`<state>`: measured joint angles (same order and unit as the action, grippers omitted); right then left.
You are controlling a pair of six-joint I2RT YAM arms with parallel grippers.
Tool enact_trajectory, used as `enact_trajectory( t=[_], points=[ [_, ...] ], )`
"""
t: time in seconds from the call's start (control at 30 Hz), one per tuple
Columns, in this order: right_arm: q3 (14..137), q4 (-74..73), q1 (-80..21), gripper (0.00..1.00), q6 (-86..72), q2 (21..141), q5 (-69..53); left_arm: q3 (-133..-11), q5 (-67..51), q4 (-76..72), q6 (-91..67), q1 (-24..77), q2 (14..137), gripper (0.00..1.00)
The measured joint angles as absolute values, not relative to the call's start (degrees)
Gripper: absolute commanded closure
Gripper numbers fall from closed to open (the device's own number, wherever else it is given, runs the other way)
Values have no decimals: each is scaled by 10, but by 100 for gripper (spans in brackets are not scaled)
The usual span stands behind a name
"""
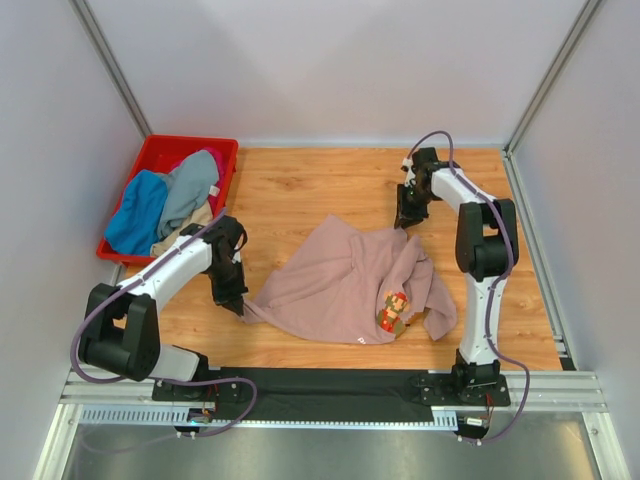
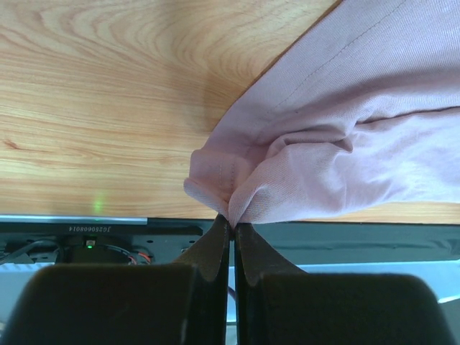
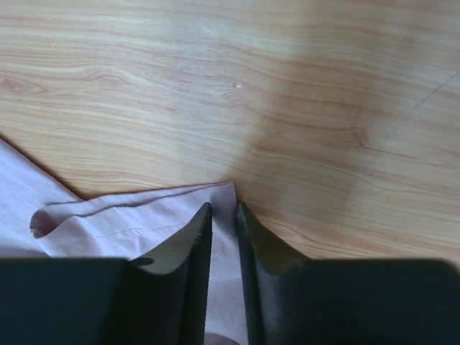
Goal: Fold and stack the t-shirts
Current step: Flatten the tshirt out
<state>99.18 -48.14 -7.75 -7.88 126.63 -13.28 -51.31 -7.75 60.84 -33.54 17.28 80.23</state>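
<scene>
A dusty-pink t-shirt [image 1: 340, 280] with a small brown-orange pixel print [image 1: 393, 312] lies crumpled in the middle of the wooden table. My left gripper [image 1: 237, 303] is shut on its near-left corner, low over the table; in the left wrist view the fingertips [image 2: 232, 219] pinch bunched pink cloth [image 2: 345, 108]. My right gripper [image 1: 408, 220] is at the shirt's far-right corner. In the right wrist view its jaws [image 3: 223, 208] stand a narrow gap apart with the pink hem [image 3: 129, 223] between them.
A red plastic crate [image 1: 150, 155] at the far left holds a blue shirt [image 1: 138, 215], a grey one [image 1: 190, 190] and a magenta bit. A black strip and metal rail [image 1: 330, 385] run along the near edge. White walls enclose the table.
</scene>
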Motion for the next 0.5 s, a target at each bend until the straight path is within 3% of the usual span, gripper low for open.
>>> enact_trajectory(
  t=[0.03, 0.1, 0.33, 0.5],
  points=[
    [990, -478, -76, 92, -79, 1266, -139, -513, -76, 608, -335, 173, 802, 100],
    [989, -471, -76, 100, -81, 1267, -148, -515, -73, 610, -335, 173, 802, 100],
    [1007, -511, -79, 100, -92, 1203, -84, -657, -20, 660, -335, 173, 800, 100],
    [1086, -567, -78, 100, -97, 991, 14, -820, 49, 688, -333, 173, 755, 100]
  ],
)
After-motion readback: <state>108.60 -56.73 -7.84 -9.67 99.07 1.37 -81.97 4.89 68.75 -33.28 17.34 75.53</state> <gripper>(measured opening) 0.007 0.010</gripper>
